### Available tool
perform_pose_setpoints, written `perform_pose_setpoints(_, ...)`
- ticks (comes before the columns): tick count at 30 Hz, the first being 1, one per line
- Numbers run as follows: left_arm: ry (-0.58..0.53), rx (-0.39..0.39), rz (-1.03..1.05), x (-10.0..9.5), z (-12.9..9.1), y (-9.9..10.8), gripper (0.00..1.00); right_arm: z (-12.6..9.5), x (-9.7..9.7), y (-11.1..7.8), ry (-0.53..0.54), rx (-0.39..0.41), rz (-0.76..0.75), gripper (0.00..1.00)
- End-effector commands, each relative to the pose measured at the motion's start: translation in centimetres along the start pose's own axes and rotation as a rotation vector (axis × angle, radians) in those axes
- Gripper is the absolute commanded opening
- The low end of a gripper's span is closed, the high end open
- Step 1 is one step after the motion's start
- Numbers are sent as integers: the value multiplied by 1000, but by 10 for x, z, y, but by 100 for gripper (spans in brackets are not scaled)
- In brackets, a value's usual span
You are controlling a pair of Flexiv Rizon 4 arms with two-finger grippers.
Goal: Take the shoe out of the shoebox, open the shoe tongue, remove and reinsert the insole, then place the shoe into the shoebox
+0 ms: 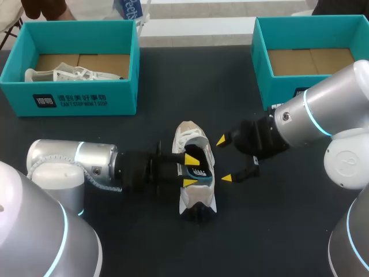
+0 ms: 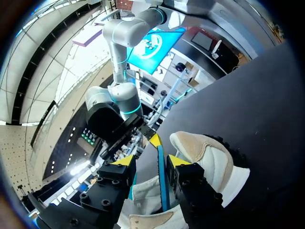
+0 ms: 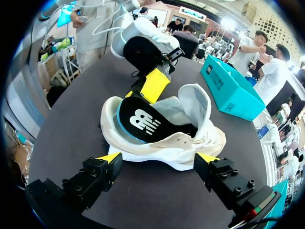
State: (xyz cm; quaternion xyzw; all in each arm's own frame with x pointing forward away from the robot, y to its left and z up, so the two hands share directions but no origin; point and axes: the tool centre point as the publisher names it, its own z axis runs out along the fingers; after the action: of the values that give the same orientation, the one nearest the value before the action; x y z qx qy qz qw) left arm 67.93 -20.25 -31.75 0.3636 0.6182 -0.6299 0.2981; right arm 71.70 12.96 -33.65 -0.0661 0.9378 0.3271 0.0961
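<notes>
With the white mesh sneaker (image 1: pixel 195 173) lying mid-way between the black table's (image 1: pixel 277 231) edges, its black teal-edged insole (image 3: pixel 143 121) half out, the left gripper (image 1: pixel 190 171), whose hold cannot be told, is risking dragging the whole shoe, since the right gripper (image 1: pixel 224 159) is hanging spread apart, bracing nothing.

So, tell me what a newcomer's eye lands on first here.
A white shoe lies mid-table, its black insole tilted half out. The left arm and right arm flank it, the right's jaws open just short of it. Behind, the left box holds a second shoe; the right box looks empty.
</notes>
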Motion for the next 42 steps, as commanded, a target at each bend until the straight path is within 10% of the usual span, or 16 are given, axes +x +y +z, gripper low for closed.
perform_pose_setpoints(1, -4, -2, 6, -2, -2, -7, 42, 1, 1, 0, -2, -2, -1, 100)
perform_pose_setpoints(42, 102, 60, 25, -50, -46, -29, 47, 1, 1, 0, -2, -2, -1, 100)
